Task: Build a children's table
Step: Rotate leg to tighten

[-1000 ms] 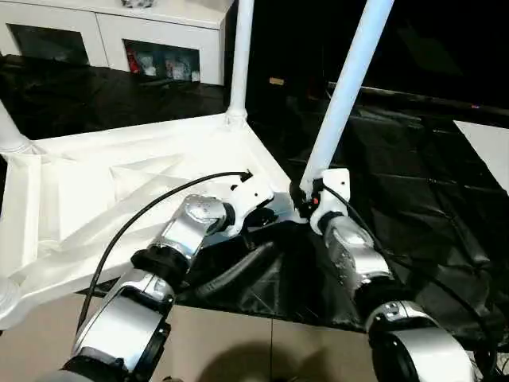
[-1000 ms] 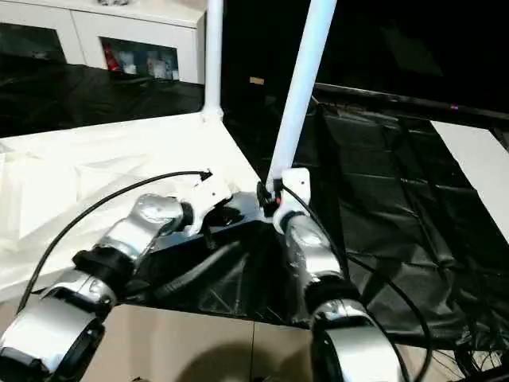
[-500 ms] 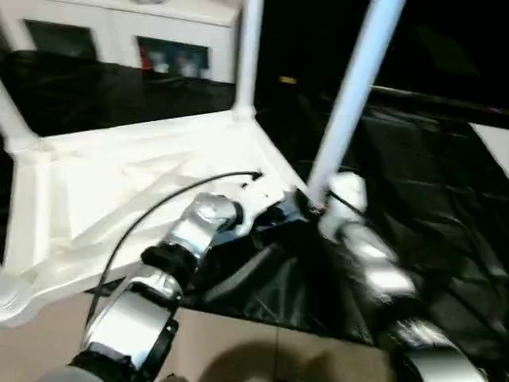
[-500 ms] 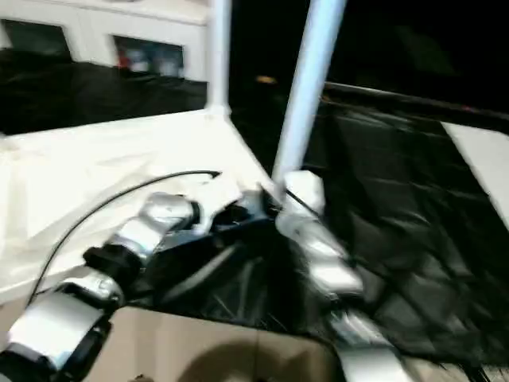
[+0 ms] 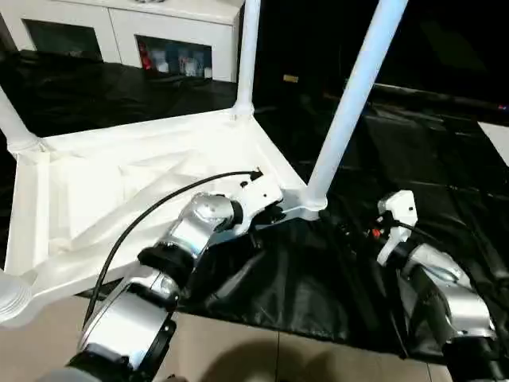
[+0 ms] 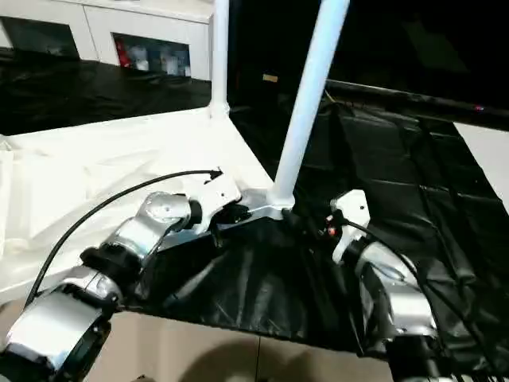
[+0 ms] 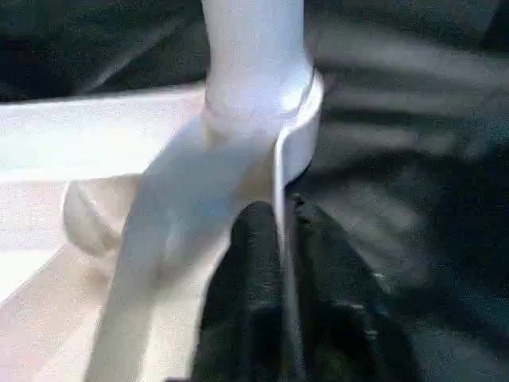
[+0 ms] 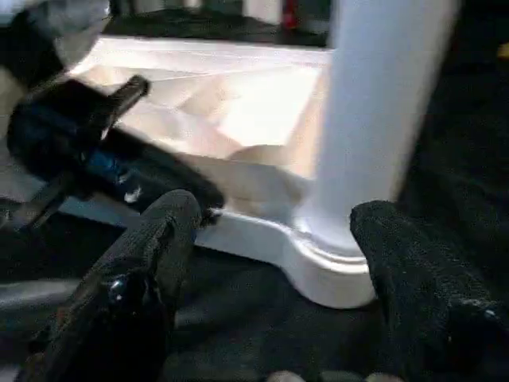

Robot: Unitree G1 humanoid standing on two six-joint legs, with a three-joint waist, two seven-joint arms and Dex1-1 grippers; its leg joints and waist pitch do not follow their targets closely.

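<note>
While the left gripper pinches the thin rim of the upturned white ribbed plastic tabletop, the nearest long white tube leg rises just beyond, and the right gripper, fingers spread, hangs apart over black sheeting.

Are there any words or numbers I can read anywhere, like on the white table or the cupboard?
No words or numbers can be read.
tabletop: plain white, no print.
cabinet: colourful things behind the glass, too small and blurred to read.

No text, label, brand, number or sign could be read on anything in these views.
</note>
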